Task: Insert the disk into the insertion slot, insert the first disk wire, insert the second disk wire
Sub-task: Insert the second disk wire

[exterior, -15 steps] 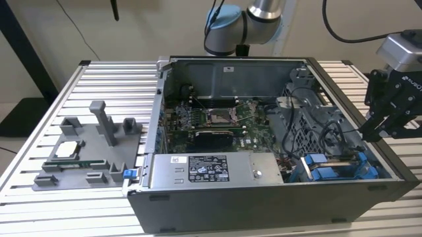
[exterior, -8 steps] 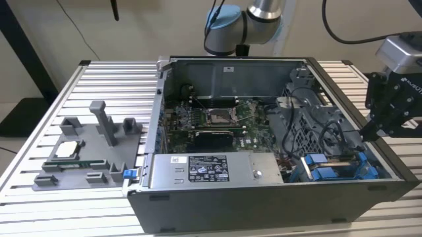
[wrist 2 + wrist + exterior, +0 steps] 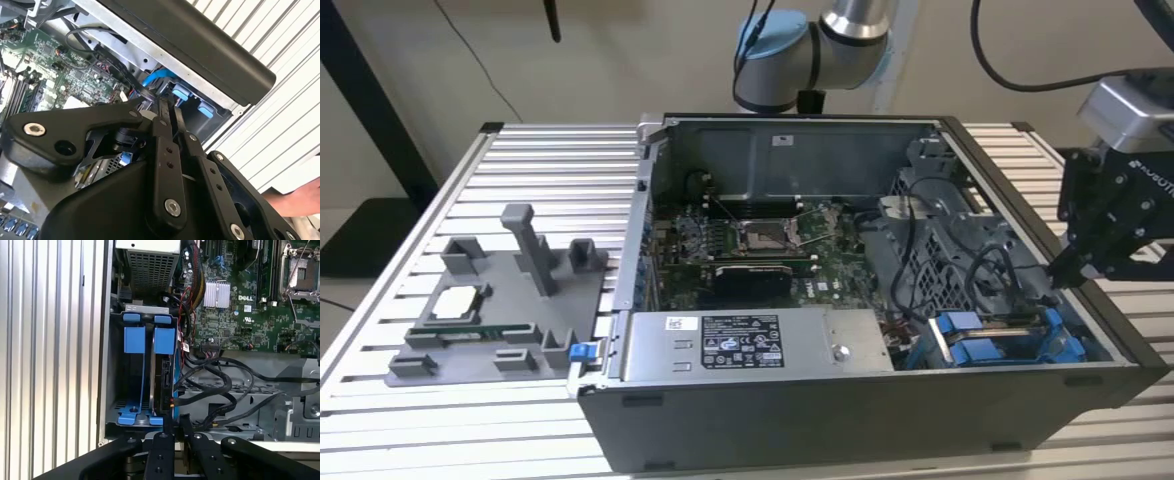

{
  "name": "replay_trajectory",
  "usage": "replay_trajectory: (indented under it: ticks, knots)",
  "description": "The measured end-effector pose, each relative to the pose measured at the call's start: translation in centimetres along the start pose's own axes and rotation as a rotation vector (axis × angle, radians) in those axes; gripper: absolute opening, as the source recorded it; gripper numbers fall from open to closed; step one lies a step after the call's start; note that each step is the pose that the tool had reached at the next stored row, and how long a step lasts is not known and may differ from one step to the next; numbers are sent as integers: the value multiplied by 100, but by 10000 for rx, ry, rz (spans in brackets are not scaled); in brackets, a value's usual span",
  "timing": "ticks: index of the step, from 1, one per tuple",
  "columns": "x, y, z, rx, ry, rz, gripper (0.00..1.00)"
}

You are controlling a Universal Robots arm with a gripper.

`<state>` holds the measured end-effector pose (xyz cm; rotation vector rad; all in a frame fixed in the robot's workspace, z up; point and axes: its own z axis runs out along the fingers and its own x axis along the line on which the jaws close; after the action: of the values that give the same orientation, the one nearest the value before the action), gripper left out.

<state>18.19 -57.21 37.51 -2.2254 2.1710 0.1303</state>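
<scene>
The open computer case [image 3: 854, 300] sits on a ribbed metal desk [image 3: 534, 180]. In the exterior view the gripper [image 3: 1062, 283] hangs over the case corner at the exterior view's right, just above the insertion slot [image 3: 1007, 340] with its blue parts. A grey box with a white sticker [image 3: 747, 343] lies near the front, and a grey holder with small parts [image 3: 494, 300] stands on the desk right beside the case.

The first wrist view looks straight down into the slot. There the disk [image 3: 162, 377] stands on its edge inside the bay, in its blue frame, with black wires [image 3: 215, 390] beside it. The exterior view does not show the disk that clearly.

In both wrist views the two black fingers [image 3: 163, 427] are pressed close together, and I cannot tell if something thin is pinched between them. The second wrist view also catches part of a person's hand [image 3: 295, 197] at the edge.
</scene>
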Motion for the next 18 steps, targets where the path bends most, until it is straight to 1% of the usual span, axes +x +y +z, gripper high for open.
replay_trajectory:
  ticks: [5, 6, 17, 18]
  knots:
    - [2, -1, 18, 1, 0, 9, 100]
    - [2, -1, 22, 1, -1, 11, 0]
    - [3, -1, 38, 2, 0, 26, 0]
    - [3, 13, 37, 2, -4, 29, 0]
